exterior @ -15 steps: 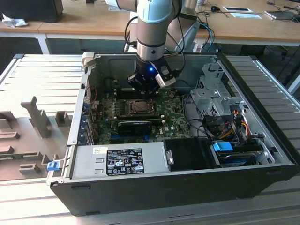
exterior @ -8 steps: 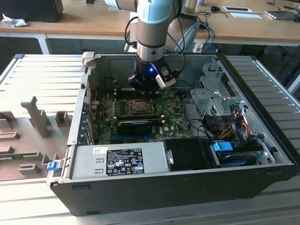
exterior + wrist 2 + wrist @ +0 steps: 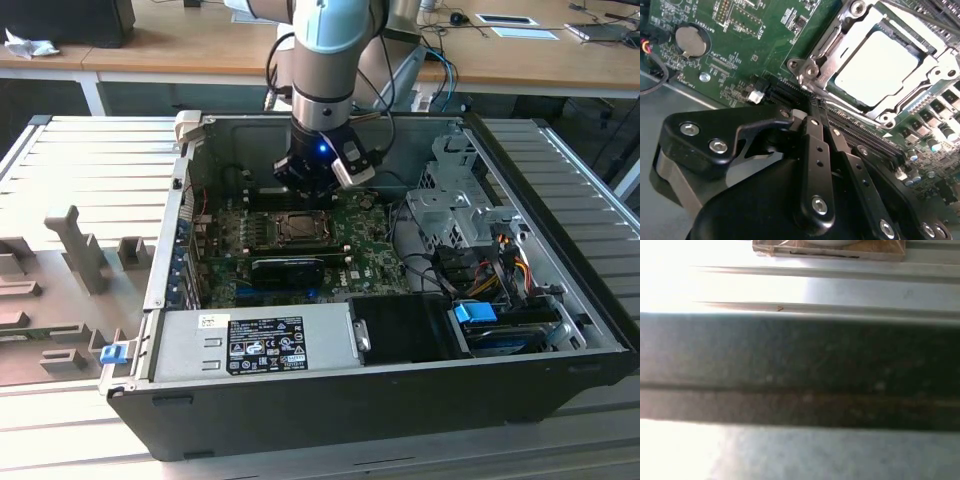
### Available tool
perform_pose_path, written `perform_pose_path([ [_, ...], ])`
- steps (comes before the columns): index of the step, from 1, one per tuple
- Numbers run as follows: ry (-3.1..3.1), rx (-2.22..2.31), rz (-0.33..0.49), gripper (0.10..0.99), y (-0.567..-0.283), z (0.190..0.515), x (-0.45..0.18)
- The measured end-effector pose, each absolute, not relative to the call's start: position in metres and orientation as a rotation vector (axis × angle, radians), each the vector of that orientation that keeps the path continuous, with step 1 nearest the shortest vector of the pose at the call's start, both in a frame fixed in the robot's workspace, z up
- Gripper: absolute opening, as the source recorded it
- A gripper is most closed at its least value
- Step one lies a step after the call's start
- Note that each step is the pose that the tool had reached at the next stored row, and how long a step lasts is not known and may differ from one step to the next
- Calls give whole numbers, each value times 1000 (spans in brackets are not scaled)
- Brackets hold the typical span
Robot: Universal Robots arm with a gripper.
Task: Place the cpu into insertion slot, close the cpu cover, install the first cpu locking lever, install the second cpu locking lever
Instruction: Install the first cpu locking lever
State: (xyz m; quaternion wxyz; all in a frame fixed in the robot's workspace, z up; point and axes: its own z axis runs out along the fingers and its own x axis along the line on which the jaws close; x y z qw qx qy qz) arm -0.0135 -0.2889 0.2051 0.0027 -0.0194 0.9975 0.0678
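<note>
Surface: the grey ribbed surface [image 3: 70, 160] carries the open computer case [image 3: 300, 410], which lies on its side so the board faces up and the arm can reach in from above.
Power supply: the grey power supply [image 3: 250, 345] sits along the near wall of the case, at the exterior view's left.
Motherboard: the green motherboard [image 3: 735, 45] lies flat inside the case.
End effector: the end effector [image 3: 812, 112] hangs just beside the socket, low over the board. Its 2 black fingers [image 3: 816, 145] stand pressed together with nothing between them, so it looks clenched and carries nothing.
Cpu: the cpu [image 3: 875, 65] already sits inside the insertion slot [image 3: 299, 228], its pale metal top showing.
Cpu cover: the cpu cover [image 3: 932, 75] lies down around the chip, and the chip shows through its window.
Levers: I cannot tell if they are locked.
Drive cage: the metal drive cage [image 3: 455, 205] stands at the exterior view's right, above coloured cables [image 3: 500, 262].
</note>
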Motion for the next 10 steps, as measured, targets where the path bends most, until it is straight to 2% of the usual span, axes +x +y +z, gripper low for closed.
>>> perform_pose_path([
  [10, 3129, -61, 212, 106, -295, 214, -14],
])
